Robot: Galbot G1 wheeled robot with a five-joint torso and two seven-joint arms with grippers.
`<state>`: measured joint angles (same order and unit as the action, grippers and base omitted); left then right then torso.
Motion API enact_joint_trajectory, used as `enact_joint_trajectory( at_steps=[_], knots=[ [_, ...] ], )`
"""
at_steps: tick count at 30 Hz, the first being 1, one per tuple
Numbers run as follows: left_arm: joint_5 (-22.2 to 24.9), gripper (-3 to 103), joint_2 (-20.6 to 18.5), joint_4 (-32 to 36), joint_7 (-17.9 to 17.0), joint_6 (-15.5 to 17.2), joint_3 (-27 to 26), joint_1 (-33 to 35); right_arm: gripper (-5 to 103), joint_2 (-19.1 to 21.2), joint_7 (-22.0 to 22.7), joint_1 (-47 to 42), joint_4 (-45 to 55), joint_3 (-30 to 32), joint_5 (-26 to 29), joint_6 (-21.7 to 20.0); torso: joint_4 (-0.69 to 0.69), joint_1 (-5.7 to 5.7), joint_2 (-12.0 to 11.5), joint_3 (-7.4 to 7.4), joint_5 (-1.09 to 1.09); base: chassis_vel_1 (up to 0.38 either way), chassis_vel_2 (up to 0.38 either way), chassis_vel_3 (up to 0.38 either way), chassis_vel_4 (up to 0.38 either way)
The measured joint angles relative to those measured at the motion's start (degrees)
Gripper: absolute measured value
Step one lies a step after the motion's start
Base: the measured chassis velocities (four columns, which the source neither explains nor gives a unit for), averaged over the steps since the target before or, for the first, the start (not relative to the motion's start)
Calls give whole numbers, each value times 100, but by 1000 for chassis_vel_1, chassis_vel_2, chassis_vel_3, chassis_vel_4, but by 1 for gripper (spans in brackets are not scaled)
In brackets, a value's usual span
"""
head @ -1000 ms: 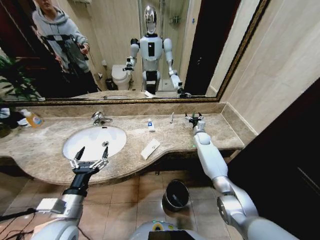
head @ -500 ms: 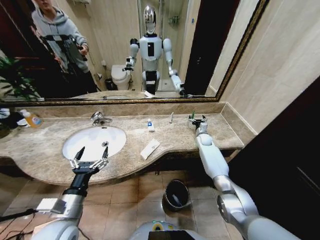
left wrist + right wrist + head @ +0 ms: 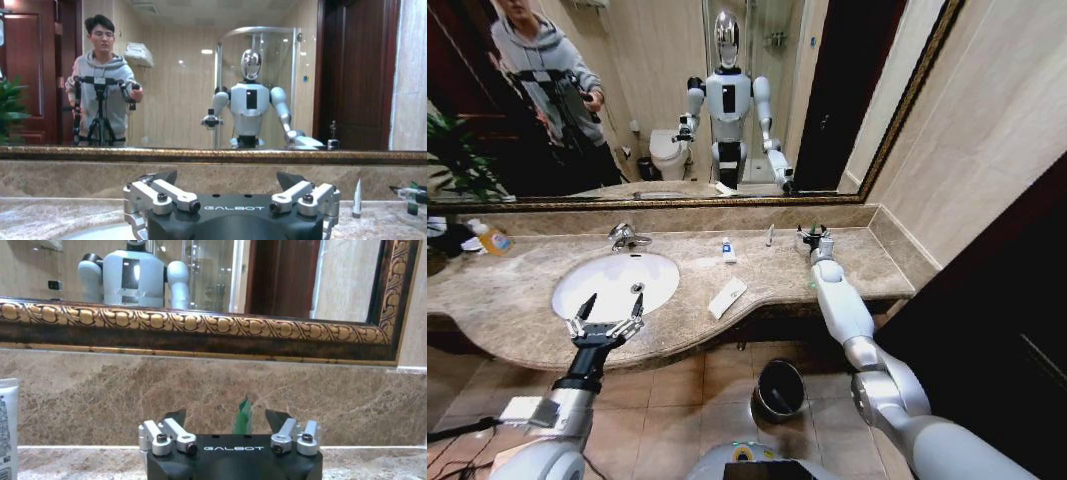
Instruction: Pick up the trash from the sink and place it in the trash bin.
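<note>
The sink (image 3: 655, 272) is a white oval basin set in the marble counter. My left gripper (image 3: 607, 312) hovers open over its front rim, holding nothing. On the counter lie a white-blue tube (image 3: 728, 250), a thin grey stick (image 3: 770, 236) and a flat white packet (image 3: 727, 297). My right gripper (image 3: 815, 238) is at the counter's back right, by the wall. In the right wrist view a small green pointed tube stands between its open fingers (image 3: 277, 426). The black trash bin (image 3: 779, 390) stands on the floor under the counter's front edge.
A chrome faucet (image 3: 627, 236) stands behind the basin. An orange-liquid bottle (image 3: 493, 238) is at the far left of the counter. A mirror runs along the back wall, and a side wall closes the counter's right end. The floor is tiled.
My right arm shifted slightly right, then back left, along the back of the counter. The left arm has not moved.
</note>
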<state>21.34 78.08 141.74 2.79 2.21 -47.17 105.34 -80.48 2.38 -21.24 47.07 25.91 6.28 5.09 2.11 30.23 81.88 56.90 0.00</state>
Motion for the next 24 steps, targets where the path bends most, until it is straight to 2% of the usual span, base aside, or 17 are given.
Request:
enact_joint_trajectory(
  at_steps=[2, 3, 8, 11, 15, 18, 20, 23, 24],
  knots=[
    [0, 100, 0, 0, 0, 0, 0, 0, 78, 2, -1, 1, -11, 5, -2, 4, 0, 0, 0, 0, 0, 0, 0, 0, 0],
    [0, 100, 0, 0, 0, 0, 0, 0, 70, 2, 0, 0, -20, 14, -3, 6, 0, 0, 0, 0, 0, 0, 0, 0, 0],
    [0, 100, 0, 0, 0, 0, 0, 0, 62, 4, 8, -11, -24, 21, 9, 6, 0, 0, 0, 0, 0, 0, 0, 0, 0],
    [0, 100, 0, 0, 0, 0, 0, 0, 50, 13, 2, -22, -23, 20, 29, 5, 0, 0, 0, 0, 0, 0, 0, 0, 0],
    [0, 100, 0, 0, 0, 0, 0, 0, 41, 31, -22, -40, 0, 5, 56, -3, 0, 0, 0, 0, 0, 0, 0, 0, 0],
    [0, 100, 0, 0, 0, 0, 0, 0, 30, 43, -29, -61, 32, -6, 62, -7, 0, 0, 0, 0, 0, 0, 0, 0, 0],
    [0, 100, 0, 0, 0, 0, 0, 0, 30, 46, -31, -66, 35, -8, 61, -8, 0, 0, 0, 0, 1, 0, 0, 0, 0],
    [0, 100, 0, 0, 0, 0, 0, 0, 17, 49, -33, -77, 56, -12, 58, -13, 0, 0, 0, 0, 0, 0, 0, 0, 0],
    [0, 100, 0, 0, 0, 0, 0, 0, 17, 49, -33, -77, 56, -12, 58, -13, 0, 0, 0, 0, 0, 0, 0, 0, 0]
  ],
)
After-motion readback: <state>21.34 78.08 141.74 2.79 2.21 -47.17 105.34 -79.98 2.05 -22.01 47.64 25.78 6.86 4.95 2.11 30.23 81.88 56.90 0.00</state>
